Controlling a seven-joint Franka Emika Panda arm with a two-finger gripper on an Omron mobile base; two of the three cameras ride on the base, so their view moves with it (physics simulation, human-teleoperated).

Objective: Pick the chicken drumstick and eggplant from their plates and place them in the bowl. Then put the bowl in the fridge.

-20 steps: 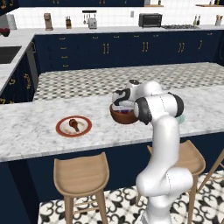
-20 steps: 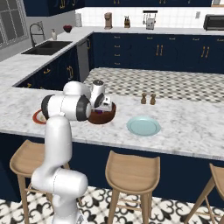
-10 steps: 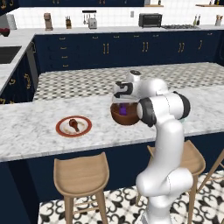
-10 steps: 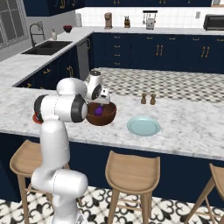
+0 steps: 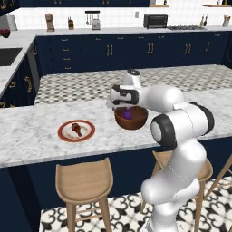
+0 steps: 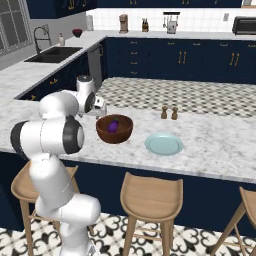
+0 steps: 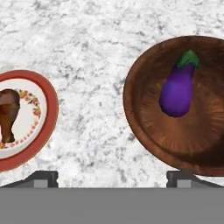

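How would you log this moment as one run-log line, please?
eggplant: in bowl | chicken drumstick: on red-rimmed plate | gripper: open, above counter

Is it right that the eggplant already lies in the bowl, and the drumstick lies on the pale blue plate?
Not quite. The eggplant is in the bowl, but the drumstick lies on the red-rimmed cream plate, as the hand view shows.
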